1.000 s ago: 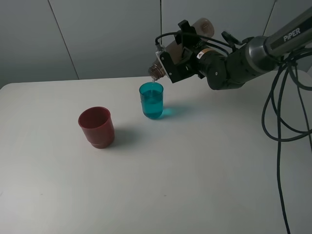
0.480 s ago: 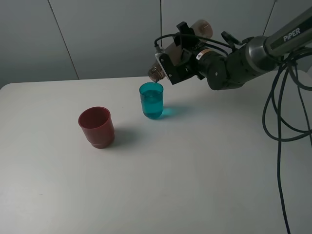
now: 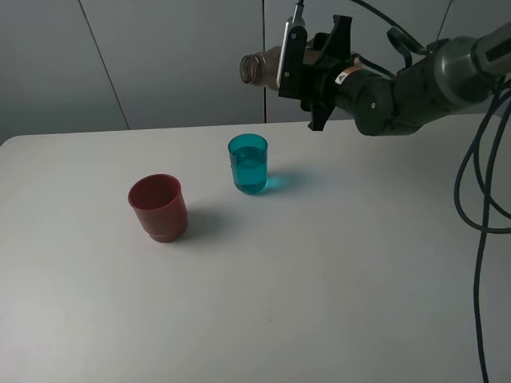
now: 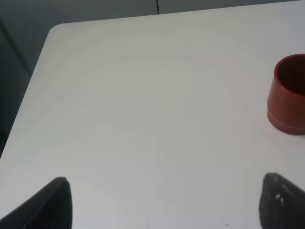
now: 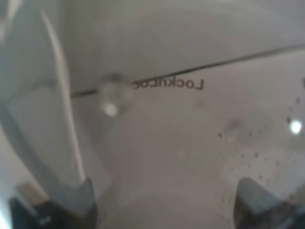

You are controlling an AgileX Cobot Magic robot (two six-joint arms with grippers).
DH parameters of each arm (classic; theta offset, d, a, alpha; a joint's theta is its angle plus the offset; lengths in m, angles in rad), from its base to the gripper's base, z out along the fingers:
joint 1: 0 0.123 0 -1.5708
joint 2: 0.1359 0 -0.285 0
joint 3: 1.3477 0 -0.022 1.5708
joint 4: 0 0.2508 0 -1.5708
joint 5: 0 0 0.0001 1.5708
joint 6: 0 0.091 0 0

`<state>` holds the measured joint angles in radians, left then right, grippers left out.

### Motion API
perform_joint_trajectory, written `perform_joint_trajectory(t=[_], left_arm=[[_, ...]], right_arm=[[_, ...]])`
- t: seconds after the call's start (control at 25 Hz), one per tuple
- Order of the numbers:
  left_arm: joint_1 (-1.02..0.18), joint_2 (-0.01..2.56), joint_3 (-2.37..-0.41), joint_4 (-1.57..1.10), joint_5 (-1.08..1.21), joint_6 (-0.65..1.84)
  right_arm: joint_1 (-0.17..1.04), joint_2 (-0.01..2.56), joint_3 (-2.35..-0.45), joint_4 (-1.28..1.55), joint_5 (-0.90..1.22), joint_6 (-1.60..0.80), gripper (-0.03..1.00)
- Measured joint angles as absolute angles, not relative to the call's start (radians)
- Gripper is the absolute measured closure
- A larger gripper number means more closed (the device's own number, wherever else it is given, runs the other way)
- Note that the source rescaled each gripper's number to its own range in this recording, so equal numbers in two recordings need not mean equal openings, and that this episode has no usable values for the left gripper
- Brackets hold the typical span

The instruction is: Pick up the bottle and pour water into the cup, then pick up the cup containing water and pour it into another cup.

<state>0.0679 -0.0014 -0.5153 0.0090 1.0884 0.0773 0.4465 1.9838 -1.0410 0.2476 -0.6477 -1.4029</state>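
Right gripper (image 3: 294, 62): clamped on the bottle (image 3: 260, 66); high above the far side of the table (image 3: 335, 271); dark fingertips (image 5: 71, 202) pressed against opposite flanks of the bottle in the right wrist view.
Bottle: lying close to level in the grip; neck and open mouth pointing toward the left of the high view; mouth straight above the teal cup (image 3: 248, 163) in that view, well clear of its rim; smoky and translucent; filling the right wrist view (image 5: 162, 143), with mirrored lettering (image 5: 167, 85) showing on it.
Teal cup: upright on the table, toward the far edge and near the middle; water (image 3: 249, 174) inside, reaching fairly high up the wall; touched by nothing.
Red cup (image 3: 158, 207): upright on the table; nearer the camera than the teal cup and to its left, well apart from it; opaque, with a narrower stepped base; contents impossible to tell; also at the edge of the left wrist view (image 4: 289, 95), interior dark.
Left gripper (image 4: 167, 202): jaws wide apart; holding nothing; dark fingertips (image 4: 56, 202) low over bare table; red cup ahead and off to one side, untouched.
Table: white and matt; rounded corner in the left wrist view (image 4: 53, 29).
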Motion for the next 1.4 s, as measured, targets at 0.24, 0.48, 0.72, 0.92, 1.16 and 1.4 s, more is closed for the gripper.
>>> perform_joint_trajectory(t=[0.24, 0.48, 0.72, 0.92, 1.16, 1.4], left_arm=[[0.068, -0.001, -0.515, 0.009, 1.088, 0.077], [0.068, -0.001, -0.515, 0.009, 1.088, 0.077], [0.068, -0.001, -0.515, 0.009, 1.088, 0.077], [0.068, -0.001, -0.515, 0.009, 1.088, 0.077], [0.068, -0.001, -0.515, 0.009, 1.088, 0.077], [0.068, -0.001, -0.515, 0.009, 1.088, 0.077]], right_arm=[[0.429, 1.933, -0.943, 0.245, -0.636, -0.802, 0.9], [0.328, 1.94, -0.914, 0.148, -0.632, -0.192, 0.9], [0.259, 2.053, -0.914, 0.092, -0.73, 0.033, 0.9], [0.243, 2.127, -0.916, 0.089, -0.776, 0.0, 0.9], [0.243, 2.16, -0.923, 0.089, -0.829, -0.067, 0.9], [0.243, 2.167, -0.923, 0.089, -0.811, -0.071, 0.9]])
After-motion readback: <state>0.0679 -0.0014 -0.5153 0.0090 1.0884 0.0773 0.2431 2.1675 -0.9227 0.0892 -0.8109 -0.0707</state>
